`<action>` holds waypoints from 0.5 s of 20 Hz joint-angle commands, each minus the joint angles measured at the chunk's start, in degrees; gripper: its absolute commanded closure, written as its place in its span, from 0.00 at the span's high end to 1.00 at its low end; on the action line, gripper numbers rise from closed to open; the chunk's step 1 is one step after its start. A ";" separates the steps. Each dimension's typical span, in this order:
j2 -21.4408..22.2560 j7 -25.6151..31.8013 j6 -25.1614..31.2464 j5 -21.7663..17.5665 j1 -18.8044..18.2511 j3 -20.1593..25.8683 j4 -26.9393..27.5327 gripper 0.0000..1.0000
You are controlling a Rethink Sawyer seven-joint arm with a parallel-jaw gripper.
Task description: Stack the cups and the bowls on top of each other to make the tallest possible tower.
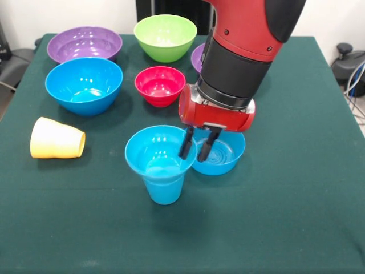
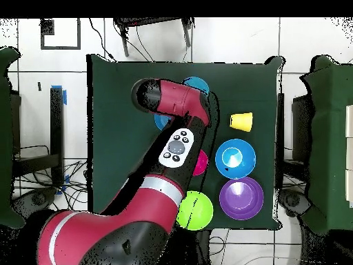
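Near the table's left edge the yellow cup (image 1: 57, 138) lies on its side. At the middle, towards the near edge, stands the tower (image 1: 161, 162). The gripper (image 1: 197, 146), fingers slightly parted, straddles its right rim beside a blue bowl (image 1: 223, 156).

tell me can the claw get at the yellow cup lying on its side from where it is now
Probably yes: the yellow cup lies alone on open cloth, nothing around it, and the claw carries nothing.
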State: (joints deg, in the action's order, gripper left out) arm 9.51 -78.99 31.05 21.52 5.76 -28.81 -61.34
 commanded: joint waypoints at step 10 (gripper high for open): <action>-0.94 -7.17 -4.54 -3.28 -0.49 8.05 -3.04 1.00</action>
State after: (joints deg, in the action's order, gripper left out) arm 9.43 -78.99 30.74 21.52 5.76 -28.75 -61.34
